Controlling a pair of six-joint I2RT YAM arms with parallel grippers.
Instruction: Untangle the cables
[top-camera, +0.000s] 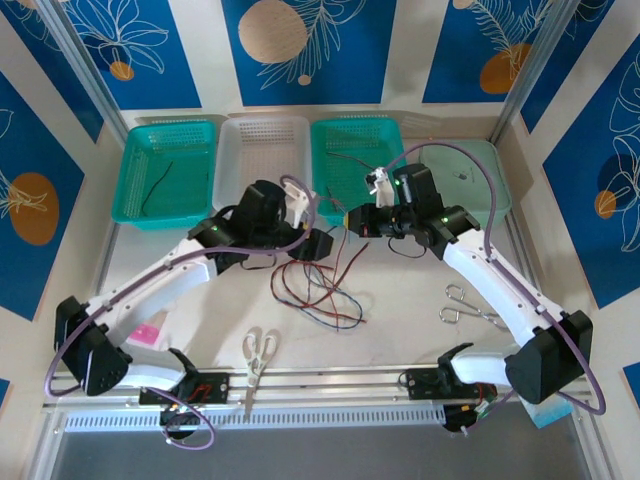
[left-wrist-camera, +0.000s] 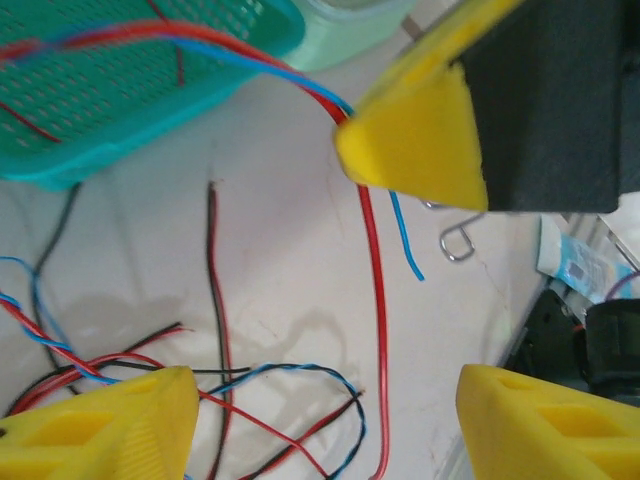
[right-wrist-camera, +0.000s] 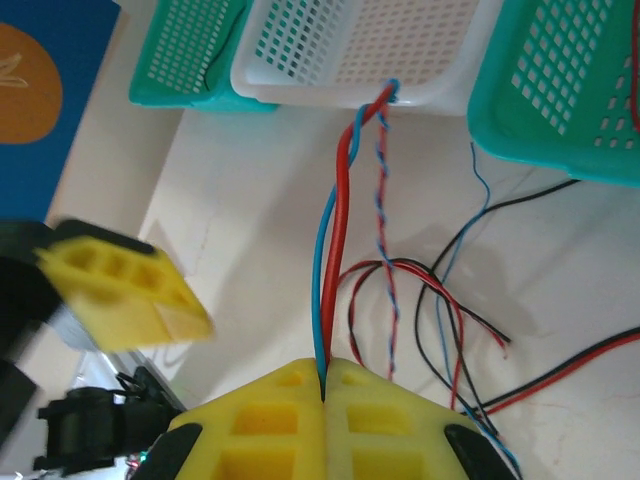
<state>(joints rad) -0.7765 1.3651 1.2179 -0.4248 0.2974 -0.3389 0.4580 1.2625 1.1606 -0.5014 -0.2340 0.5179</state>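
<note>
A tangle of thin red, black and blue cables (top-camera: 320, 295) lies on the white table between the arms. My right gripper (right-wrist-camera: 322, 385) is shut on a red cable (right-wrist-camera: 340, 210) and a blue cable (right-wrist-camera: 322, 260), which run up toward the white basket (right-wrist-camera: 420, 95); a twisted red-blue pair (right-wrist-camera: 382, 200) runs beside them. My left gripper (left-wrist-camera: 325, 400) is open high above the tangle (left-wrist-camera: 250, 390). The red cable (left-wrist-camera: 377, 300) hangs from the right gripper's yellow finger (left-wrist-camera: 420, 140) down between the left jaws, touching neither. In the top view the left gripper (top-camera: 325, 240) and right gripper (top-camera: 352, 222) are close together.
Four baskets line the back: teal (top-camera: 130, 170) holding a black cable (top-camera: 160, 185), white (top-camera: 262, 128), teal (top-camera: 330, 140) with a cable inside, and pale green (top-camera: 495, 185). White-handled scissors (top-camera: 258, 352) lie near the front edge, metal scissors (top-camera: 465, 305) at right.
</note>
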